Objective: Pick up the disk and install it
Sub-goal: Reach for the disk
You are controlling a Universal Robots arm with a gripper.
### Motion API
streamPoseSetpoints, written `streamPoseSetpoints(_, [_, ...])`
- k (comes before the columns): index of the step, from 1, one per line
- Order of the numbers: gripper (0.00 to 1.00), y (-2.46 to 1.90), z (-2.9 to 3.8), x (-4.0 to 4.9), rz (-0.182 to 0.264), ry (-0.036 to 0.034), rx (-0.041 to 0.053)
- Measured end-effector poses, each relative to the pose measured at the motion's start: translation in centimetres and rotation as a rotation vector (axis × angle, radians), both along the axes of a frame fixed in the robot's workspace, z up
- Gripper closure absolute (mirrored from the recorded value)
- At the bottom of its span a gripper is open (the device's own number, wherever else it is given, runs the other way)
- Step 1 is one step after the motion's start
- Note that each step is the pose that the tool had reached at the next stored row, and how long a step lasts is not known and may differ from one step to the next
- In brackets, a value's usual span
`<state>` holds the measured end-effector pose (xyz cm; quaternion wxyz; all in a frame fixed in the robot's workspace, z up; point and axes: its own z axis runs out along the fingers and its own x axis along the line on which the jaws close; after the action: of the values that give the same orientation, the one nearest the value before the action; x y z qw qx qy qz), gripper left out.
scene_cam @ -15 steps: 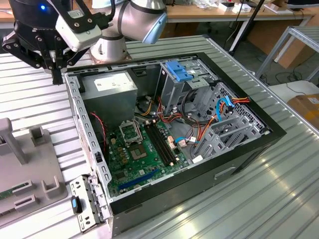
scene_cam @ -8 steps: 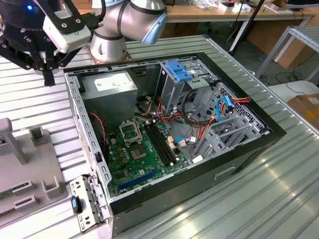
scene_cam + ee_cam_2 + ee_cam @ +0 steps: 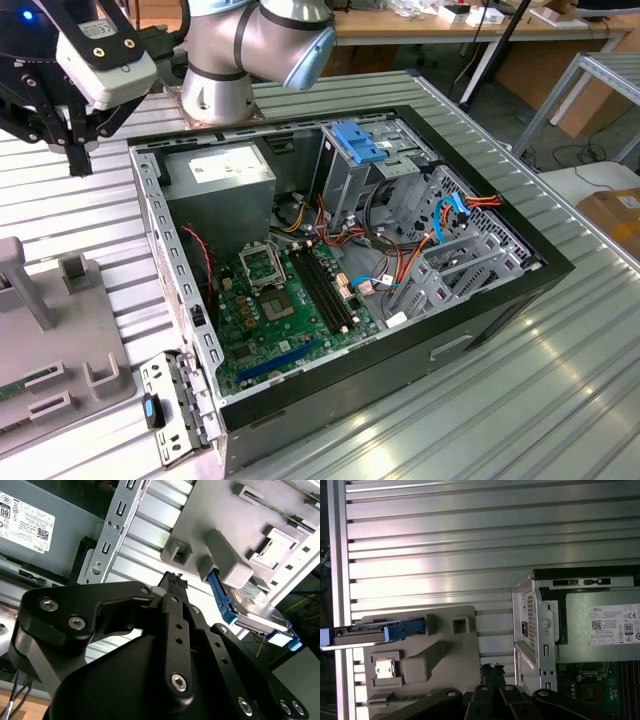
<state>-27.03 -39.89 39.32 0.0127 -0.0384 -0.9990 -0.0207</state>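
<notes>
End effector [image 3: 173,577] is being held narrow, nothing gripped | disk [image 3: 360,632] is being carried on edge in the grey holder [image 3: 445,650], at the exterior view's left of the computer case [image 3: 470,340] | advised: opening being widened, squared across flat faces.

You are working over a desk [image 3: 480,400] of ribbed aluminium slats, which is spreading out beneath the fingers [image 3: 78,152] and all around them. Bright light is glaring off its slats in the first wrist view, well apart from the fingers. Far from the fingers, past the desk's edge, a dark floor [image 3: 505,105] is showing, with cables [image 3: 560,155] trailing across it. A wooden table [image 3: 420,25] is standing there, and a metal frame [image 3: 600,75] and a cardboard box [image 3: 615,215] are sitting nearby.
</notes>
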Motion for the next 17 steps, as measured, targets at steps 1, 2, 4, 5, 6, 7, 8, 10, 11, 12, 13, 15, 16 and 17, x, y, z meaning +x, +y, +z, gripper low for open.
streamPoseSetpoints(1, [0.89, 0.0, 0.0, -0.12, 0.0, 0.0, 0.0])
streamPoseSetpoints(2, [0.89, 0.0, 0.0, -0.31, 0.0, 0.0, 0.0])
streamPoseSetpoints(4, [0.89, 0.0, 0.0, -0.87, 0.0, 0.0, 0.0])
streamPoseSetpoints(5, [0.89, 0.0, 0.0, -0.99, 0.0, 0.0001, -0.0001])
streamPoseSetpoints(6, [0.89, 0.0, 0.01, -1.12, 0.0, 0.0001, -0.0001])
streamPoseSetpoints(7, [0.89, 0.0, 0.0, -1.37, 0.0, 0.0, 0.0])
streamPoseSetpoints(8, [0.89, 0.0, 0.0, -1.63, 0.0, 0.0, 0.0])
streamPoseSetpoints(10, [0.89, 0.0, 0.0, -2.16, 0.0, 0.0, 0.0])
streamPoseSetpoints(11, [0.89, 0.0, 0.0, -2.29, 0.0, 0.0, 0.0])
streamPoseSetpoints(12, [0.89, 0.0, 0.0, -2.49, 0.0, -0.0001, 0.0])
streamPoseSetpoints(13, [0.89, 0.0, 0.0, -2.8, 0.0, 0.0, 0.0])
streamPoseSetpoints(15, [0.89, 0.0, 0.0, -3.16, 0.0, 0.0, 0.0])
streamPoseSetpoints(16, [0.89, 0.0, 0.0, -3.34, 0.0, 0.0001, -0.0001])
streamPoseSetpoints(17, [0.89, 0.0, 0.0, -3.64, 0.0, 0.0, 0.0])
